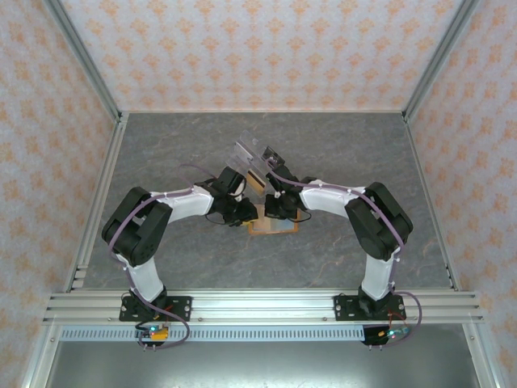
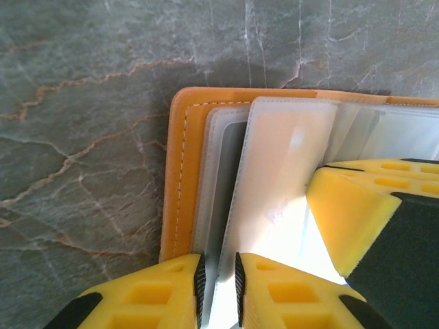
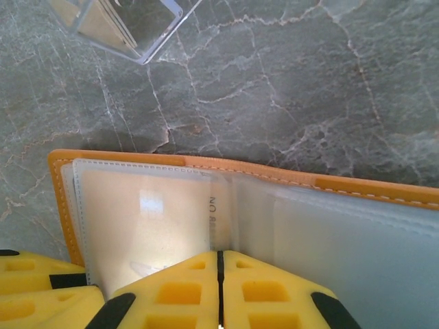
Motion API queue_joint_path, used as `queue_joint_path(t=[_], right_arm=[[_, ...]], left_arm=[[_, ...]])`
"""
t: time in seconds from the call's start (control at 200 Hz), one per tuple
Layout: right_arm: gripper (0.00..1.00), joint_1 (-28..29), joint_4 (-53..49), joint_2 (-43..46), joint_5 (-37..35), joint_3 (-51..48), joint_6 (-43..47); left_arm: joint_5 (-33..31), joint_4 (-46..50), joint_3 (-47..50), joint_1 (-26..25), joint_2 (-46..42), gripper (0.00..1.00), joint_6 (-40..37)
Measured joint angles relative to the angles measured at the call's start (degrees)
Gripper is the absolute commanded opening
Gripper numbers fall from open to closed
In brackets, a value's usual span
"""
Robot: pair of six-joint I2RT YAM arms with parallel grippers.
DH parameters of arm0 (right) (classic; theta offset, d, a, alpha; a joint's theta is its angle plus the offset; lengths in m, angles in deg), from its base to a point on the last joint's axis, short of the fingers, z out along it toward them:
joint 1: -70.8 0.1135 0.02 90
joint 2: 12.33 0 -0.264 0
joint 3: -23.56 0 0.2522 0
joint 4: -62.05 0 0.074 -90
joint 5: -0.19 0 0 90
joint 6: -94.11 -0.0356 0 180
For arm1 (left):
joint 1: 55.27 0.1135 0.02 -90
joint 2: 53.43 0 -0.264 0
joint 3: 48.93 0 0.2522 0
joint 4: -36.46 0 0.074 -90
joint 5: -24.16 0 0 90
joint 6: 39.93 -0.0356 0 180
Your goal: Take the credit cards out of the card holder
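— Grippers first, pls: how does each stand?
— Both are low over the middle of the table (image 1: 161, 162). The left gripper (image 2: 218, 269) is part open, w/ a thin pocket leaf (image 2: 230, 178) of the card holder (image 3: 206, 163) lying btw its jaws. The right gripper (image 3: 219, 262) has its jaws hard together, seemingly w/ a thin pocket leaf btw them, tips over the pockets.
— Why that split?
— Prob. one pins and one peels. The right gripper looks to hold the card holder so it can't slide, while the left gripper parts a leaf to open a way in. That's a reading of the pose, no more.
— Where's the card holder?
— It lies on the table, opened out, right under both sets of tips, approx. centre. The clear plastic piece (image 3: 127, 27) lies just beyond its far edge, not touching it.
— And its looks?
— Orange rim w/ pale stitching. Inside, grey-clear leaves are fanned like pages, w/ glare on them.
— The credit cards (image 3: 147, 212)?
— One pale one seems tucked in the end pocket by the rim, w/ faint print along its edge, too small to read. Whether the other pockets hold any can't be told.
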Motion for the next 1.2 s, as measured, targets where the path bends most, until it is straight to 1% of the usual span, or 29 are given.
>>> queue_joint_path(t=[0.2,0.761,1.001,1.101,1.201], right_arm=[[0.08,0.0,0.7,0.2,0.1,-0.5,-0.2],[0.08,-0.3,5.3,2.6,0.2,-4.7,-3.8],[0.09,-0.3,5.9,3.7,0.2,-6.0,-4.7],[0.1,-0.3,5.6,4.3,0.4,-6.3,-4.7],[0.12,-0.3,4.5,5.5,1.3,-6.3,-4.7]], left_arm=[[0.2,-0.2,0.0,0.0,0.0,0.23,0.0],[0.0,-1.6,0.5,-0.8,-0.2,0.18,0.5],[-1.0,-2.1,1.1,-1.9,-1.3,0.04,1.0],[-1.4,-2.1,1.2,-2.2,-2.6,0.01,0.9],[-2.4,-2.1,1.2,-2.3,-4.0,0.0,0.6]])
